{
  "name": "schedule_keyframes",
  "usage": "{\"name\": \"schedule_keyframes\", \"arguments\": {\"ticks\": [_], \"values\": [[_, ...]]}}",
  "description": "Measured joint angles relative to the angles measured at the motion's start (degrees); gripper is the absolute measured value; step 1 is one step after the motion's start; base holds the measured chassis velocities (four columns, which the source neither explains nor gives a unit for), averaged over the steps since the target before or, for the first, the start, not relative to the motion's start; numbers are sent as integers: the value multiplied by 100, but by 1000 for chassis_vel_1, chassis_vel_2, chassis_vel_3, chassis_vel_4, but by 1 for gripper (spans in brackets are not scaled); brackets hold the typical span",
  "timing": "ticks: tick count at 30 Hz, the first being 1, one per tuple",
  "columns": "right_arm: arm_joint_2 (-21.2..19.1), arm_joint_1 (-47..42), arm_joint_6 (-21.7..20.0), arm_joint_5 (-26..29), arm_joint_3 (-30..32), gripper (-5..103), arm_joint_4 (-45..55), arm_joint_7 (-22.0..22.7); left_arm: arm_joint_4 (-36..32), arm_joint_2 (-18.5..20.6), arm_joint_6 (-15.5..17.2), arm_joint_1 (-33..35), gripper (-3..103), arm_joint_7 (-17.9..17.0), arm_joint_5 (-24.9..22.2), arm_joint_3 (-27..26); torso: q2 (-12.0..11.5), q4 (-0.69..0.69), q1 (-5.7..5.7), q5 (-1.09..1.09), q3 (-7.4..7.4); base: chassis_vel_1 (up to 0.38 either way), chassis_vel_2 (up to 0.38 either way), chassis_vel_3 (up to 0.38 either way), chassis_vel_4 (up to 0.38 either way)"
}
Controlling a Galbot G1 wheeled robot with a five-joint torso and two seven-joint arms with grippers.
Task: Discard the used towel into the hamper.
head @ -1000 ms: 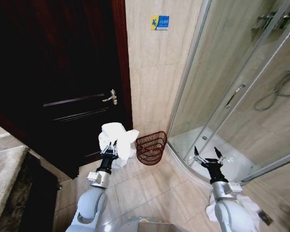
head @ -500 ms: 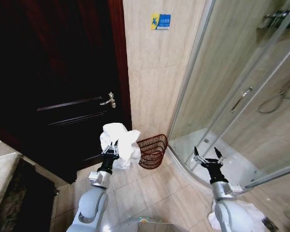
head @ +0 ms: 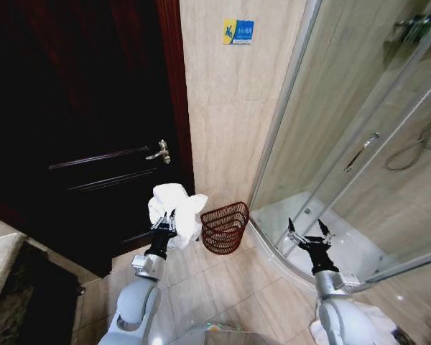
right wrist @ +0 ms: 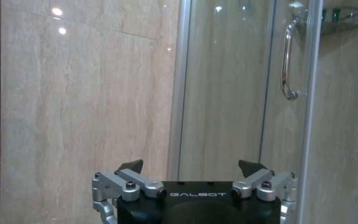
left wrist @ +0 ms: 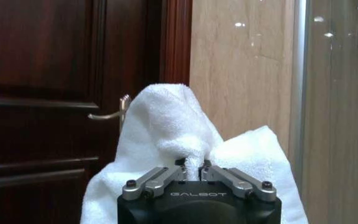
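Observation:
My left gripper [head: 166,227] is shut on a bunched white towel [head: 174,210], held above the floor just left of the hamper [head: 225,227]. The hamper is a small round reddish-brown openwork basket standing on the tiles against the beige wall, between the dark door and the shower. In the left wrist view the towel [left wrist: 173,140] rises from between the closed fingers of my left gripper [left wrist: 193,169]. My right gripper [head: 308,229] is held up open in front of the shower base, with nothing in it; the right wrist view shows my right gripper [right wrist: 191,166] with its jaws wide apart.
A dark wooden door [head: 79,129] with a metal lever handle [head: 159,151] fills the left. A curved glass shower enclosure [head: 359,144] with a raised white base stands on the right. Beige floor tiles [head: 223,287] lie between. A white cloth [head: 377,320] lies on the floor by my right arm.
The head view has shifted, so the door, wall and hamper sit slightly differently in the picture. Both arms keep their poses, and the left gripper still holds the towel beside the hamper.

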Motion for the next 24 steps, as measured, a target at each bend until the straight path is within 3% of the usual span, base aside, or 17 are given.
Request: {"name": "schedule_keyframes", "arguments": {"ticks": [6, 17, 21, 24], "values": [[-16, 126, -136, -4, -35, 100, -44, 19, 187, 136, 116, -242, 6, -12, -87, 128, 0, -1, 1, 1, 0, 0, 0, 0, 0], [-50, 131, -243, -2, 98, 100, -204, 7, 967, 314, 295, -1272, 6, -73, -242, 608, 0, -2, 2, 0, 0, 0, 0, 0, 0], [3, 157, -398, -44, 140, 100, -212, 8, 1336, 446, 414, -1744, 6, -87, -448, 833, 0, -1, 2, 0, 1, 0, 0, 0, 0], [100, 225, -601, -155, 143, 100, -213, 106, 1647, 655, 521, -2119, 6, -24, -874, 1118, -1, 0, 2, 0, 1, 0, 0, 0, 0]]}}
